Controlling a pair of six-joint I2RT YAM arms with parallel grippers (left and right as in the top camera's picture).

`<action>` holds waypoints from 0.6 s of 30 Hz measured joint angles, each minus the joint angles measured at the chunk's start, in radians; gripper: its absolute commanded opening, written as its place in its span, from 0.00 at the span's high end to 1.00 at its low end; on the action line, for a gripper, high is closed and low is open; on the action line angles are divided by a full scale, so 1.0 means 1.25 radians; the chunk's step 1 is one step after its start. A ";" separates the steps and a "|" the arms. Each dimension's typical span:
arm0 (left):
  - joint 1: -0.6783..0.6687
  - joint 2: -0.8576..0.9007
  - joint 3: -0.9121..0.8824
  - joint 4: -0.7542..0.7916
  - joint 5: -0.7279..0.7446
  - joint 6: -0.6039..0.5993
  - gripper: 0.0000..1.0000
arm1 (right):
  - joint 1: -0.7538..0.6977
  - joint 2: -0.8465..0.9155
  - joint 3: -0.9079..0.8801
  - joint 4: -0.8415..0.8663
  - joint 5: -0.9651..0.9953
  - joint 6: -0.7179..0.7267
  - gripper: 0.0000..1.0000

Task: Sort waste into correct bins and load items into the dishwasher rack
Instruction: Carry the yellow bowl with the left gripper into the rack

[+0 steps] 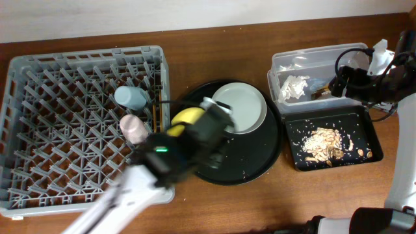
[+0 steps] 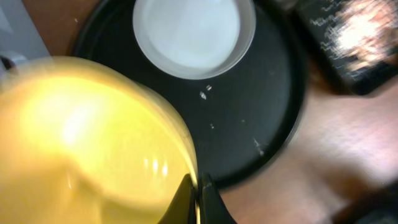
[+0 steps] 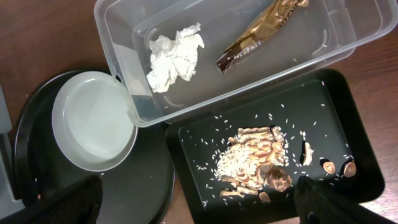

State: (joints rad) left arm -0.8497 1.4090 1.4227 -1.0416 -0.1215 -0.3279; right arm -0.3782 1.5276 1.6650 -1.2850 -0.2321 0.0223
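Loading step, the bowl's turn. The left gripper (image 2: 198, 186) was clamped on the rim of the yellow bowl (image 1: 184, 117), jaws nearly together with the rim between them, and the bowl was held up over the left part of the round tray (image 1: 260, 159), just beside the rack (image 1: 39, 149). The left wrist view was blurred and mostly filled by the bowl. The blue cup (image 1: 132, 97) and pink cup (image 1: 134, 128) stood in the rack near its right edge. The plate (image 1: 244, 104) lay on the round tray, not yet loaded. Chopsticks couldn't be made out. Waste looked sorted: the napkin (image 1: 294, 86) and wrapper (image 3: 261, 31) were in the tub (image 1: 279, 62), and the scraps (image 1: 323, 144) were in the black tray (image 1: 374, 146), with a few crumbs loose on the round tray. The right gripper (image 3: 199, 208) hovered over the tub area with its fingers wide apart, holding nothing. Judged next move: carry the bowl left over the rack wall, keep clear of both cups, tip it between the pegs in a free slot, then open the jaws. The plate would likely follow. Risk: bumping the pink cup, which sat close to the entry path.
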 measured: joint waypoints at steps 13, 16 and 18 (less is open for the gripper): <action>0.770 -0.101 -0.032 -0.362 1.022 0.513 1.00 | 0.000 0.000 0.000 0.000 0.000 0.001 0.02; 0.817 -0.093 -0.156 -0.299 1.087 0.548 1.00 | 0.000 0.000 0.000 0.000 0.000 0.001 0.01; 0.870 -0.086 -0.241 -0.257 1.132 0.556 1.00 | 0.000 0.000 0.000 0.001 0.000 0.001 0.01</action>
State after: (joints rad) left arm 0.2375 1.3010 1.1217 -1.3624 1.2930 0.3676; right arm -0.3782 1.5280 1.6646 -1.2839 -0.2325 0.0231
